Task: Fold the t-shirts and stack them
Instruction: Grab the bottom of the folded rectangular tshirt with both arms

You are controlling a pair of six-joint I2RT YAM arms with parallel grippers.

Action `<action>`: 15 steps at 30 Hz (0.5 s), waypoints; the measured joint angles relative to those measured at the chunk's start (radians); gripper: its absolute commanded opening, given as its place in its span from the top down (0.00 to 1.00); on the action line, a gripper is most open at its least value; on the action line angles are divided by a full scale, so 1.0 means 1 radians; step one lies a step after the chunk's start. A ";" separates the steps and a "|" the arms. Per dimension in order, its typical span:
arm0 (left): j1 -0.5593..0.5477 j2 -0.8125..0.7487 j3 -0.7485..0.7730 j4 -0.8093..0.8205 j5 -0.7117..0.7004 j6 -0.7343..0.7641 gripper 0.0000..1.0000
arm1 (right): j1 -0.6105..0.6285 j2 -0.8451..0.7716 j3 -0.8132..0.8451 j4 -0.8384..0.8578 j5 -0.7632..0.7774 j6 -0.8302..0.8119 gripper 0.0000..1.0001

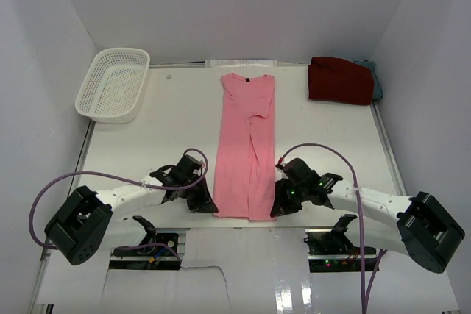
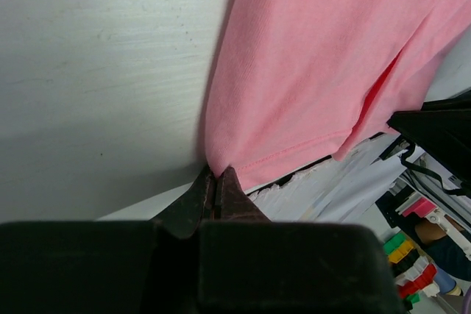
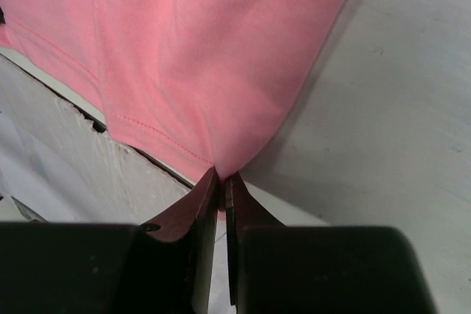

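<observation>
Pinching the near hem of the pink shirt (image 1: 246, 148), both claws sit low over the smooth white table (image 1: 162, 130). The left claw (image 2: 218, 183) is closed on the hem's left corner, with a thin fold of cloth caught between its dark, tapered fingertips. The right claw (image 3: 222, 182) is closed the same way on the right corner. The knit puckers into a small peak at each grip.

The shirt is soft, matte jersey, folded lengthwise into a long narrow strip. Its dark-lined collar is at the far end, and a stitched seam runs along the near hem. One fold edge runs down its middle. It lies flat in the centre of the table.

At the far right corner the red shirt (image 1: 339, 80) rests as a thick rectangular fold with rounded edges. A sliver of the teal shirt (image 1: 377, 82) shows at its right side. At the far left stands a white basket (image 1: 112, 86) of perforated plastic, oblong with rounded corners and flared walls.
</observation>
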 measured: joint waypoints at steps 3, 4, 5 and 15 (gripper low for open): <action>-0.001 -0.012 -0.004 -0.017 0.000 0.000 1.00 | 0.000 0.008 0.000 -0.007 -0.026 -0.008 0.92; -0.002 -0.013 -0.004 -0.019 0.000 0.000 1.00 | 0.000 0.010 0.000 -0.008 -0.032 -0.010 0.92; -0.002 -0.014 -0.004 -0.022 0.000 -0.001 1.00 | 0.000 0.011 0.000 -0.011 -0.036 -0.010 0.92; -0.005 -0.016 0.022 -0.060 0.012 -0.004 1.00 | -0.010 0.007 0.066 -0.068 -0.064 -0.010 0.92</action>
